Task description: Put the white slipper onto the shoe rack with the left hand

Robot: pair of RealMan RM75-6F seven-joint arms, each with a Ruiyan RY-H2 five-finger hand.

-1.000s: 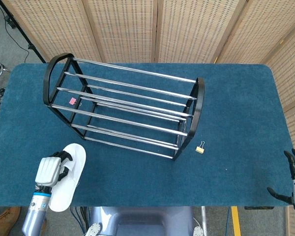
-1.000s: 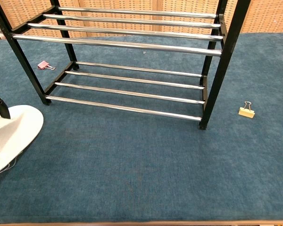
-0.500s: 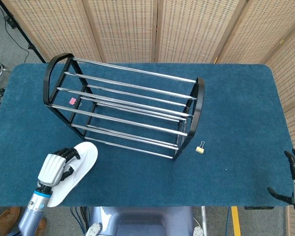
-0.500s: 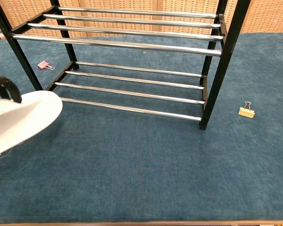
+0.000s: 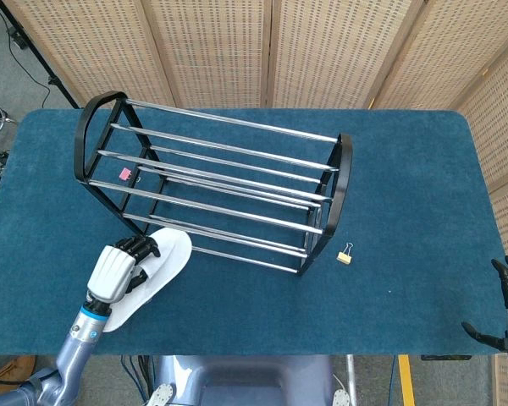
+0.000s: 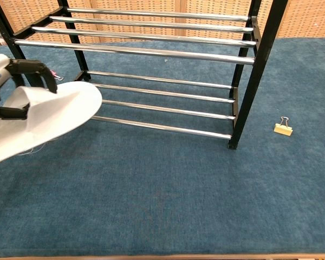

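A: What is behind the table?

B: Woven cane screens (image 5: pixel 271 51) stand along the far side, and the table (image 5: pixel 406 186) itself is covered in blue carpet.

A: And the biggest thing on it?

B: A shoe rack (image 5: pixel 216 190) with black end frames and chrome bars, set at a slant across the far left half.

A: Where is the white slipper?

B: The slipper (image 5: pixel 152 275) is in the left hand (image 5: pixel 114 272), whose dark fingers (image 6: pixel 30 67) are wrapped over its edge. In the chest view the slipper (image 6: pixel 43 119) is lifted off the carpet, its toe at the left end of the rack's lowest bars; I can't tell whether it touches them.

A: The right hand?

B: The right hand (image 5: pixel 506 309) is at the near right corner, beyond the table's edge, fingers apart and holding nothing.

A: Anything small?

B: A yellow binder clip (image 5: pixel 345 254) lies just beside the rack's right foot, and a pink clip (image 5: pixel 125 173) sits behind the left frame.
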